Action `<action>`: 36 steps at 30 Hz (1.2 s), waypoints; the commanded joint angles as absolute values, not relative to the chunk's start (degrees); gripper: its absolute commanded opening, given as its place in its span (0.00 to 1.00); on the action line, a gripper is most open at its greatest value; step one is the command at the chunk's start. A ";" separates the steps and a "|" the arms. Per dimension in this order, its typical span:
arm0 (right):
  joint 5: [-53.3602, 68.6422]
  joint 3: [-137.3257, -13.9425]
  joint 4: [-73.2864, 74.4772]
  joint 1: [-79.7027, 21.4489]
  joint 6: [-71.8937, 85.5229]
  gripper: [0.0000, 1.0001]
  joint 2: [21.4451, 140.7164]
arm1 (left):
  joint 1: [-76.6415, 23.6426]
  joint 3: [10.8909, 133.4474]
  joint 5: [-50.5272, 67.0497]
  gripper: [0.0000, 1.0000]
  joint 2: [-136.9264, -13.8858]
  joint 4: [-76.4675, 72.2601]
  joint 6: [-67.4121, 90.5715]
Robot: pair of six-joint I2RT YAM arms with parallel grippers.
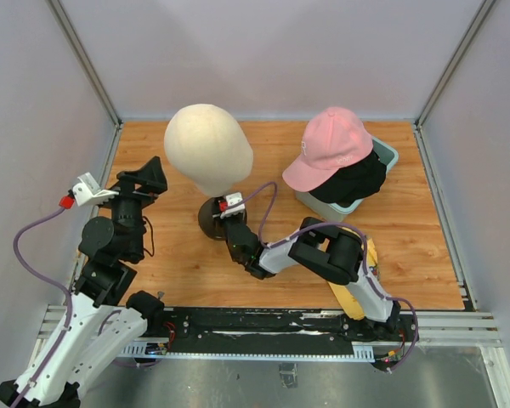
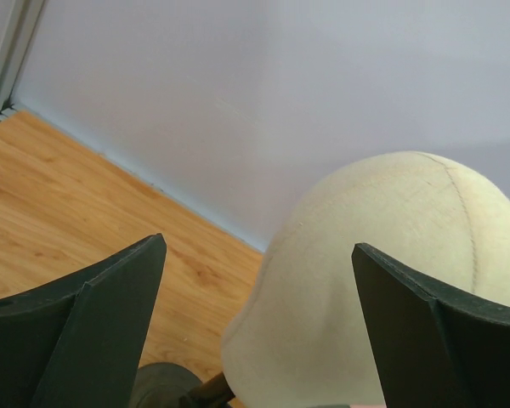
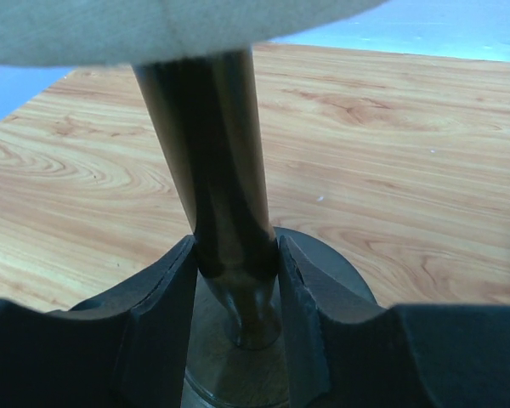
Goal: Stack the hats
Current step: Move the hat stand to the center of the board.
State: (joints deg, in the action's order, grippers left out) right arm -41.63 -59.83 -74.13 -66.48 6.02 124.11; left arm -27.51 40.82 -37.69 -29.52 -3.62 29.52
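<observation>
Clamping stand post, right hand; left hand spread wide, facing mannequin head.

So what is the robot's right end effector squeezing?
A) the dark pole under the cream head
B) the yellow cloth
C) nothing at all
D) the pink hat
A: the right wrist view shows the right end effector closed on the dark pole, with a finger pressed to each side of it, below the cream head.
</observation>
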 commanded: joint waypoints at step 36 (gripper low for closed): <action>-50.62 -56.54 -8.51 -68.72 34.54 0.76 69.33 | -27.74 55.10 -40.95 0.92 -25.82 13.15 38.24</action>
